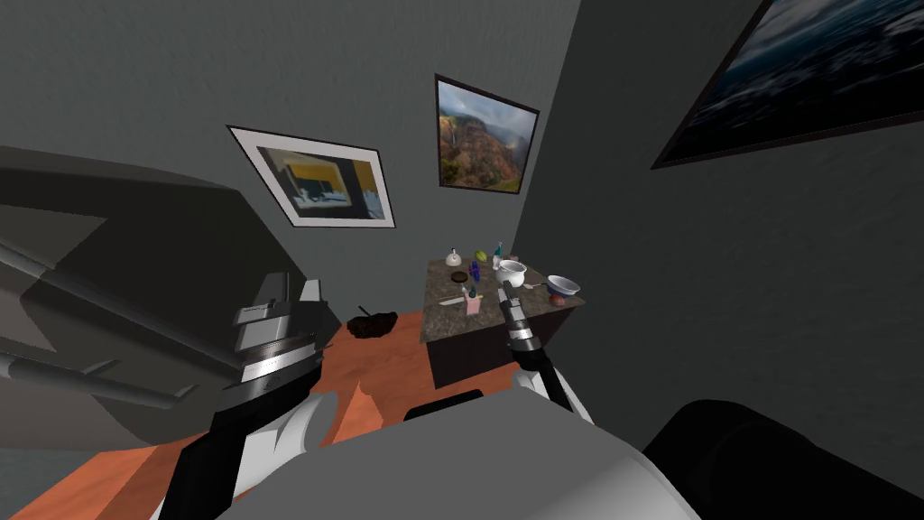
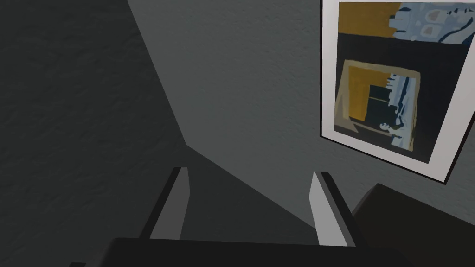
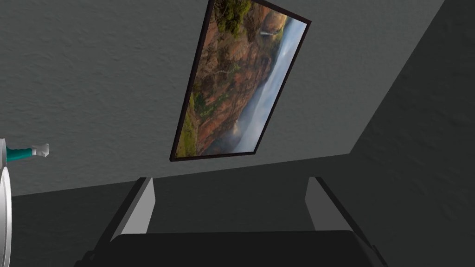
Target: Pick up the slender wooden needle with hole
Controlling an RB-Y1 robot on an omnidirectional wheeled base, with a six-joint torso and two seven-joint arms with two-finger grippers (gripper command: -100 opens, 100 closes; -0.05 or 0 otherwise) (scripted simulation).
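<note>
A slender pale needle [image 1: 449, 301] lies flat on the stone-topped table [image 1: 541, 310], near its front left part. A pink cup [image 1: 473, 306] stands just right of it. My right gripper [image 1: 503, 289] hovers over the table to the right of the cup, a short way from the needle, pointing toward the back wall. In the right wrist view its fingers [image 3: 144, 204] stand apart around nothing, so the gripper [image 3: 229, 183] is open. My left gripper [image 1: 294, 291] is raised off to the left, away from the table, and open [image 2: 250, 178] with nothing in it.
On the table also stand a white cup [image 1: 512, 272], a white bowl [image 1: 562, 287], a teal bottle [image 1: 496, 255], a small flask [image 1: 453, 258] and a dark round thing [image 1: 459, 277]. A dark lump [image 1: 373, 324] lies on the orange floor [image 1: 397, 370]. Walls close the corner behind.
</note>
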